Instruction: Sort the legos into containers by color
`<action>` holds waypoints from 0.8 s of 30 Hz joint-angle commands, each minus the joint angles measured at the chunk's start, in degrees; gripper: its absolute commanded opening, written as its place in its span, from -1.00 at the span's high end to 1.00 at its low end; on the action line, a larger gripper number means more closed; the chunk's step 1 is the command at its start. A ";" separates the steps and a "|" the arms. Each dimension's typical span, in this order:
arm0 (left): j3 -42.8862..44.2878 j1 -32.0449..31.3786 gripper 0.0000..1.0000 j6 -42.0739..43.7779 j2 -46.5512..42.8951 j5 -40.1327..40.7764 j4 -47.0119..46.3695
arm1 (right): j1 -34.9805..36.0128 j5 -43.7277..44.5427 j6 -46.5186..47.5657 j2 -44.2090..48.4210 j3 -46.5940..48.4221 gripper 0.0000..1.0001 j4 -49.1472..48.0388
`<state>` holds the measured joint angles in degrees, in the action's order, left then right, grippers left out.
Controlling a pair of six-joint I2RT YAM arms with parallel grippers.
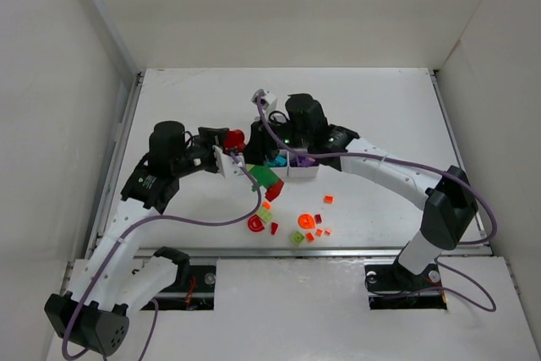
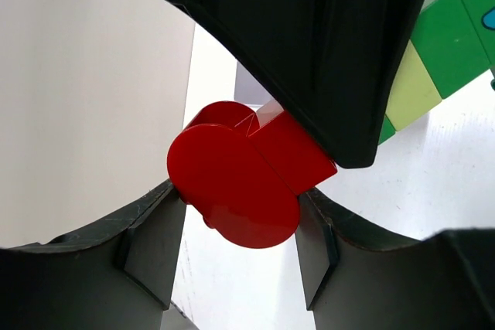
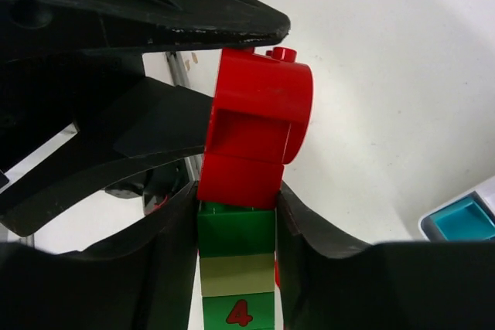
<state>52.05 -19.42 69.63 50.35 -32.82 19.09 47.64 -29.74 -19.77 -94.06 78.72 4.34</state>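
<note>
The left gripper [image 2: 233,228] clenches the red rounded plastic brick [image 2: 232,187] and the right gripper [image 3: 237,226] clenches the green-and-lime brick stack [image 3: 237,272] joined to it, probably to separate the 2 colours.

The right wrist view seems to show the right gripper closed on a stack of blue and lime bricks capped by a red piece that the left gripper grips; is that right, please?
Not quite: the right wrist view shows the stack is dark green and lime, not blue. The right gripper is closed on it, and the left gripper grips the red piece capping it.
</note>
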 commanded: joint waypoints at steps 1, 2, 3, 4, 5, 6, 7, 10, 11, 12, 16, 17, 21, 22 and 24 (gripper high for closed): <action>-0.02 -0.53 1.00 -1.25 -1.66 -4.70 -1.95 | 0.26 -0.59 1.05 -0.59 1.61 0.96 -2.49; -0.54 -0.53 0.92 -1.25 -2.44 -4.71 -1.95 | 0.26 -0.59 1.05 -0.60 1.61 1.00 -2.49; -0.55 -0.53 0.65 -1.25 -3.23 -5.41 -1.95 | 0.26 -0.59 1.05 -0.60 1.61 1.00 -2.49; -1.07 -0.53 0.39 -0.72 -3.24 -6.11 -1.95 | 0.26 -0.59 1.05 -0.60 1.61 1.00 -2.49; -1.77 -0.53 0.28 -0.02 -4.20 -6.64 -1.95 | 0.26 -0.06 1.05 -0.07 0.57 1.00 -2.49; -1.78 -0.53 0.11 -0.02 -5.25 -7.78 -1.26 | 0.26 -0.06 1.66 -0.07 0.56 1.00 -2.49; -2.39 -0.53 -0.13 -0.02 -5.26 -7.79 -0.73 | 0.26 1.25 2.45 0.45 -0.22 1.00 -2.49; -2.39 -0.53 -0.78 -2.82 -6.57 -9.54 2.08 | 0.26 3.80 5.43 2.47 -2.51 1.00 -2.49; -1.79 -0.53 -0.85 -4.13 -6.58 -10.15 2.79 | 0.26 5.98 6.66 3.09 -3.13 1.00 -2.49; -0.65 -0.53 -0.93 -7.37 -6.58 -10.16 3.31 | 0.26 6.96 7.89 4.40 -4.26 1.00 -2.49; 3.66 -0.53 -0.98 -10.99 -3.77 -15.51 9.27 | 0.26 10.57 15.27 6.87 -6.11 1.00 -2.49; 4.63 -0.53 -0.98 -11.00 -2.20 -18.48 10.43 | -0.35 10.58 16.24 6.87 -6.12 1.00 -2.49; 10.42 -0.53 -0.98 -12.14 3.52 -24.30 16.84 | -1.76 8.30 23.09 8.97 -6.65 1.00 -1.18; 13.48 -0.53 -0.95 -11.36 5.10 -25.09 18.68 | -1.76 7.77 25.02 9.59 -7.26 1.00 -0.04; 16.84 -0.53 -0.91 -8.12 10.72 -26.51 25.88 | -1.76 7.76 29.51 11.35 -8.05 1.00 0.84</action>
<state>63.57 -19.79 60.14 56.69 -52.62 35.59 46.15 -21.19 1.06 -86.65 71.48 5.72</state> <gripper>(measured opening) 0.963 0.431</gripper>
